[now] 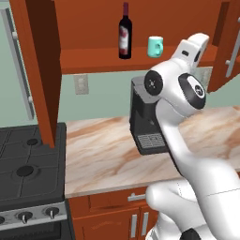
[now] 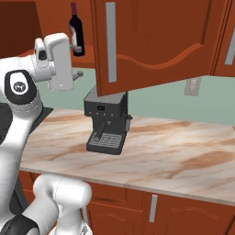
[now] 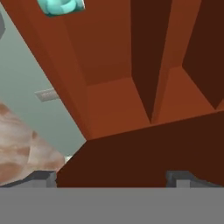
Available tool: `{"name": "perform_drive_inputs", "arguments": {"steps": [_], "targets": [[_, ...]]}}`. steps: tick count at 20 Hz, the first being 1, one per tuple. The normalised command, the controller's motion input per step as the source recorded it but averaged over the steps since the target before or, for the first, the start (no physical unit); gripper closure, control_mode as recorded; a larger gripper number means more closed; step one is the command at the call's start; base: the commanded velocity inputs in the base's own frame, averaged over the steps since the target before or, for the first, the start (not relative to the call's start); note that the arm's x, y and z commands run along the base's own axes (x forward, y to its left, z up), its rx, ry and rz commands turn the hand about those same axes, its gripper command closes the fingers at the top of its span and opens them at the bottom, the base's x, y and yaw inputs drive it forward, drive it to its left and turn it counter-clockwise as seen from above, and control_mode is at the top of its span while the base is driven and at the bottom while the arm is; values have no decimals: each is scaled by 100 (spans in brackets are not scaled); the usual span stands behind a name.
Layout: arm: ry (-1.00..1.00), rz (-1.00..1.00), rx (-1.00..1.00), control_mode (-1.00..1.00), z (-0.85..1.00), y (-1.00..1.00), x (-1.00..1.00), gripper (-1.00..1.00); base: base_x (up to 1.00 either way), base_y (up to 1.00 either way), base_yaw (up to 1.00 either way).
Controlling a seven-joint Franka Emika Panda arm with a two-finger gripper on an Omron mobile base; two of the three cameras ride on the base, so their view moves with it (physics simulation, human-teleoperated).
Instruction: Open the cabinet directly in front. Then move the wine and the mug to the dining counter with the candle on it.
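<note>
Cabinet (image 1: 89, 51) is open, both doors swung out: left door (image 1: 40, 65) edge-on in the left base view, right door (image 2: 151, 41) with its silver bar handle (image 2: 110, 41) seen from the right base view. Wine bottle (image 1: 124, 33) stands upright on the lower shelf (image 1: 93, 63), dark glass, red-and-white label. Mug (image 1: 155, 46) sits just beside it to the right on the same shelf, teal, handle facing right; the two are apart, not touching. In the hand view the mug (image 3: 59, 5) shows at the top edge, cut off.

Arm is raised with the wrist up near the shelf, to the right of the mug. Pincer (image 3: 111, 177) is spread wide, holding nothing; its two dark fingertips (image 3: 41, 178) sit at the bottom of the hand view, pointed at the cabinet's open right door. Whether it touches the cabinet, cannot tell.

Below the cabinet a black coffee machine (image 2: 106, 121) stands on the marble worktop (image 2: 174, 147) against the pale green wall. Wall outlet (image 1: 81, 84) is left of the machine. Black stove (image 1: 28, 173) sits at the worktop's left end, knobs along the front. Brown base cabinets (image 2: 160, 213) under the worktop.
</note>
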Motion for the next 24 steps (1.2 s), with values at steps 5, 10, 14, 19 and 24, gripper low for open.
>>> {"name": "perform_drive_inputs", "arguments": {"steps": [5,10,14,19,24], "targets": [[0,-4,-2,-100,-14,-1,53,-100,0,0,0],[0,-8,-3,-100,-10,-8,38,-100,0,0,0],[0,-16,-1,-100,-1,-23,12,-100,0,0,0],[0,-25,0,-100,0,-19,0,-100,0,0,0],[0,-26,0,-100,0,-18,-1,-100,0,0,0]]}}
